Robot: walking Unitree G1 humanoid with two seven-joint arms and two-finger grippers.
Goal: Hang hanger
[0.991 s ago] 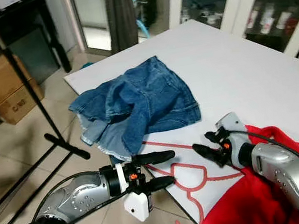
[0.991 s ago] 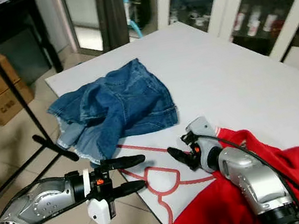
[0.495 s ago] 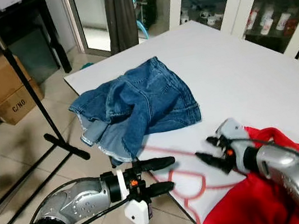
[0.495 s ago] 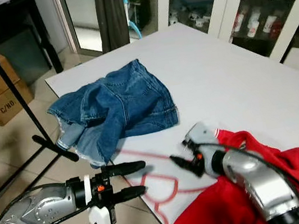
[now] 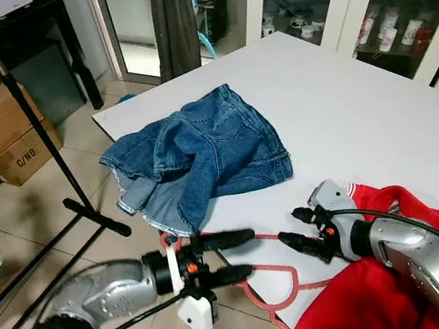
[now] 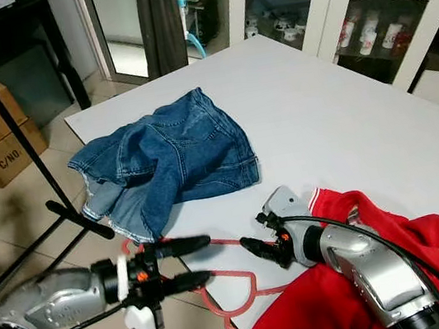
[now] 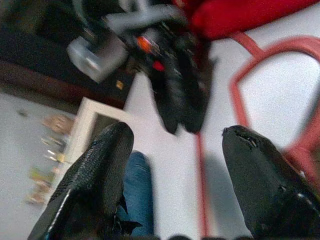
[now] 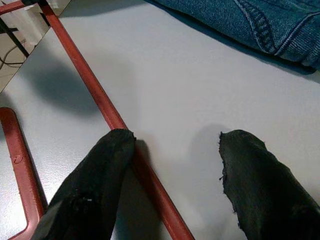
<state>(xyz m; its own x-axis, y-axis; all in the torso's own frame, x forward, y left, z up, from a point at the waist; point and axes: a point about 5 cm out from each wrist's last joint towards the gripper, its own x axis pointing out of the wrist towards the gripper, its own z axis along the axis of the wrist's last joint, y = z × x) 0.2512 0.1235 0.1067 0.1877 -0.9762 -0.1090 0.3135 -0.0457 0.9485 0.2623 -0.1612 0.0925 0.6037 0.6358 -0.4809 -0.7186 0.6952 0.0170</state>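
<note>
Sitting on: white counter [image 5: 361, 109], tiled floor [image 5: 25, 203] below
Hanger [image 5: 257, 271]: flat at counter's near edge
Left claw [image 5: 246, 252]: open, empty
Right claw [image 5: 290, 230]: open, straddling hanger

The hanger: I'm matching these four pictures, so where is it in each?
Left eye: hanger at table edge, between the grippers.
Right eye: hanger, same spot.
Left wrist: red bars beyond the black fingers.
Right wrist: red bar running under one finger.
Shared landmark: jeans.
</note>
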